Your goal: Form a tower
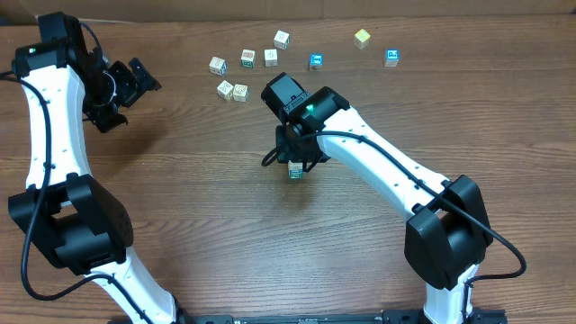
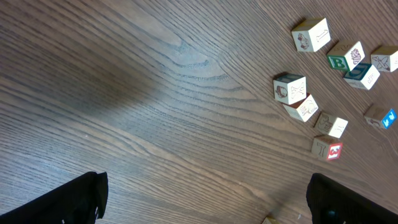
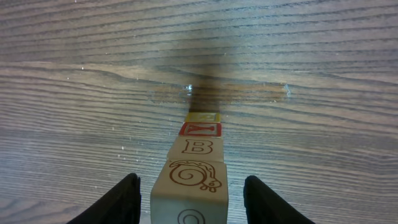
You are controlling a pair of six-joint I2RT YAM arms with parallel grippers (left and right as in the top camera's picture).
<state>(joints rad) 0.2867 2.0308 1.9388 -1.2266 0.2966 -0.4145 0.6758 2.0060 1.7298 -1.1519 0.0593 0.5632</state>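
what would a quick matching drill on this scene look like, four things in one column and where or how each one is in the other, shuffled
Things
1. tower
2. left end effector
3. right end effector
4. yellowish cube

Places and states
A. lies loose near the far edge of the table
B. wide open with nothing in it, away from every cube
C. stands upright, one cube wide
D. open astride the tower's top, a gap on each side

Pairs: 1-C, 2-B, 3-D, 4-A
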